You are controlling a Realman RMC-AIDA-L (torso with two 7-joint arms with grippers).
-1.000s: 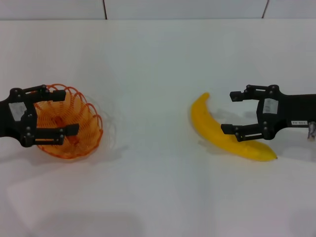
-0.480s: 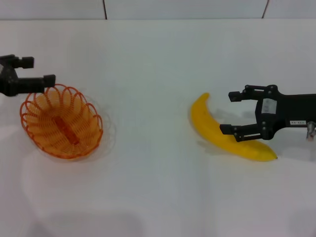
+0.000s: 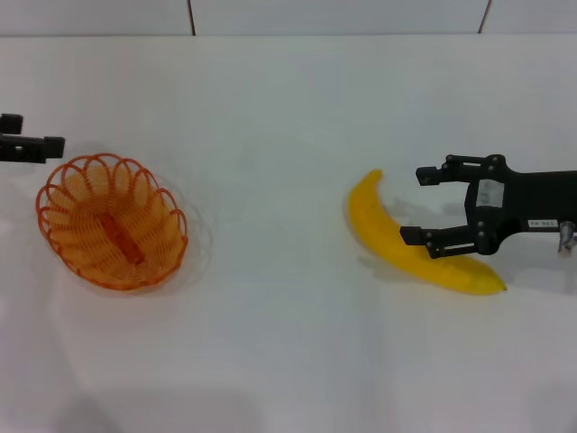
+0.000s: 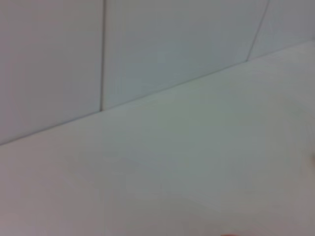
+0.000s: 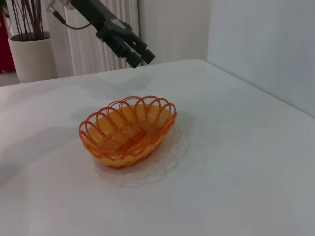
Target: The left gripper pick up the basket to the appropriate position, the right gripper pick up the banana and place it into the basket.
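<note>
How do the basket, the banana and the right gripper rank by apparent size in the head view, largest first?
1. banana and basket: look about equally long, too close to rank, though the basket covers more area.
2. right gripper: its open claw looks clearly smaller than either.

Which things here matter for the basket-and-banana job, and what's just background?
In the job:
basket, empty on the table
banana
right gripper, open above the banana
left gripper, raised clear of the basket

Background:
potted plant
</note>
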